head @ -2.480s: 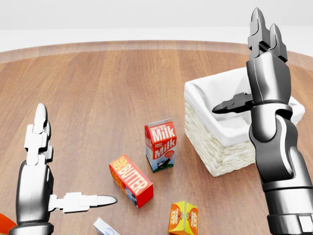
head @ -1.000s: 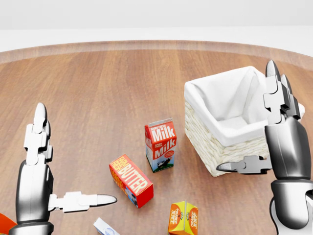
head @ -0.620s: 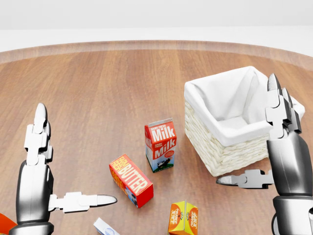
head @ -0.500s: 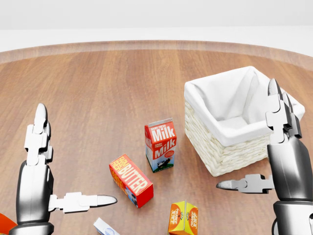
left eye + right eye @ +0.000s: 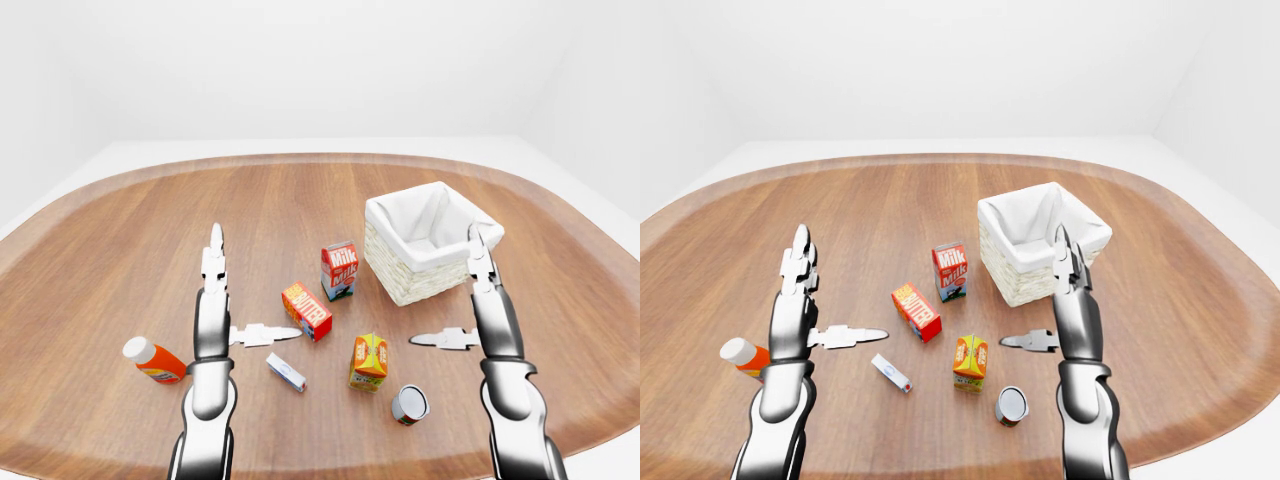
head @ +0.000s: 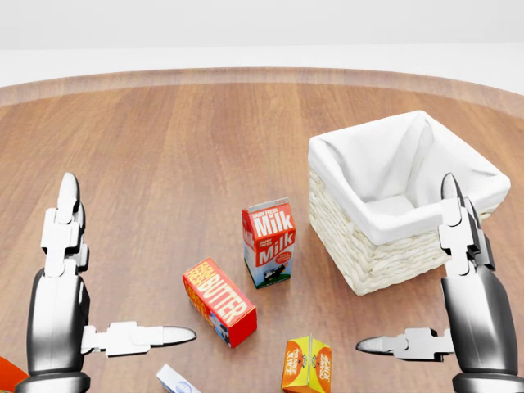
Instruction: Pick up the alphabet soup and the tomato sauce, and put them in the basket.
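Milk carton (image 6: 268, 241) reading "Milk" in white on red is standing upright mid-surface, just left of the basket (image 6: 372, 262). Red box (image 6: 219, 301) lettered "BUTTER" is lying below-left of it. Orange juice carton (image 5: 368, 360) is standing lower down, its print too small to read. Small flat white-and-blue packet (image 5: 286, 372) is lying to its left. Basket is woven white wicker, square, with a white cloth liner, nothing visible inside. Straight-edged wooden surface (image 5: 110, 250) is showing plank grain and a lighter rim.

A metal can (image 5: 409, 404) with a red label is standing upright at the bottom of the left-eye view, top facing up, just below-left of the right robot hand (image 5: 468, 312); label unreadable, cannot tell which task item it is. Orange bottle (image 5: 153, 361) with a white cap is lying left of the left robot hand (image 5: 232, 305).

Both robot hands are spreading wide, fingers up, thumbs pointing inward, holding nothing
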Robot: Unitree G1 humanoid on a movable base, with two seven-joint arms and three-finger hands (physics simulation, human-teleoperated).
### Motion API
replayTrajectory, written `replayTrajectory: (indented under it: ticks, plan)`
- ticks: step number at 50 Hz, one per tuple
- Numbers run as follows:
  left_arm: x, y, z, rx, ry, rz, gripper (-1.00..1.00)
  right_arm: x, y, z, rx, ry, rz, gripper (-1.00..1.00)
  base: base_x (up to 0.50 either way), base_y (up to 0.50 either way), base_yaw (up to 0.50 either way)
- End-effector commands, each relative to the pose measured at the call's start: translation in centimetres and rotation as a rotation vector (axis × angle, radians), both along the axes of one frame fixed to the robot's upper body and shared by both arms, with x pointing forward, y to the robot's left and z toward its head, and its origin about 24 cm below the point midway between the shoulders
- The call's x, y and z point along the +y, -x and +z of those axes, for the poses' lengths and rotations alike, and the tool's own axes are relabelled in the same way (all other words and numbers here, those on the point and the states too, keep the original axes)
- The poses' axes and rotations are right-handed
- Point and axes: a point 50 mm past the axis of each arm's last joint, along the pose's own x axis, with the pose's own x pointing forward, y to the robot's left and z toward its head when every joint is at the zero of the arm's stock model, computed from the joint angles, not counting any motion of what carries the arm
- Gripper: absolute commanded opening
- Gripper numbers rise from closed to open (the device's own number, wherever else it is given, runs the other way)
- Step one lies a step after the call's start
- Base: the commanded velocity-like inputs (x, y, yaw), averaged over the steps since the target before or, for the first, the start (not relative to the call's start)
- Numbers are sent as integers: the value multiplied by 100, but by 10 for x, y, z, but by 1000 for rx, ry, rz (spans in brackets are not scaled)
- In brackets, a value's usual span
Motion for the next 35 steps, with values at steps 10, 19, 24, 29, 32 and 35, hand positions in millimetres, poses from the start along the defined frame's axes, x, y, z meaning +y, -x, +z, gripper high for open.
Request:
replayTrajectory:
  ticks: [10,19,24,29,32,35]
  plan:
    - [0,0,0,-1,2,0,100,2,19,-8,50,-30,-4,100,0,0,0]
    - [1,-1,0,0,6,4,100,4,30,-9,74,-41,-5,100,0,0,0]
    - [0,-1,-1,1,5,4,100,2,34,-25,132,-50,-37,100,0,0,0]
    - [0,-1,-1,3,4,2,100,4,36,-24,136,-54,-24,100,0,0,0]
    - [0,0,0,-2,3,1,100,4,37,-29,158,-53,-28,100,0,0,0]
    - [0,0,0,-2,2,1,100,4,39,-32,175,-58,-31,100,0,0,0]
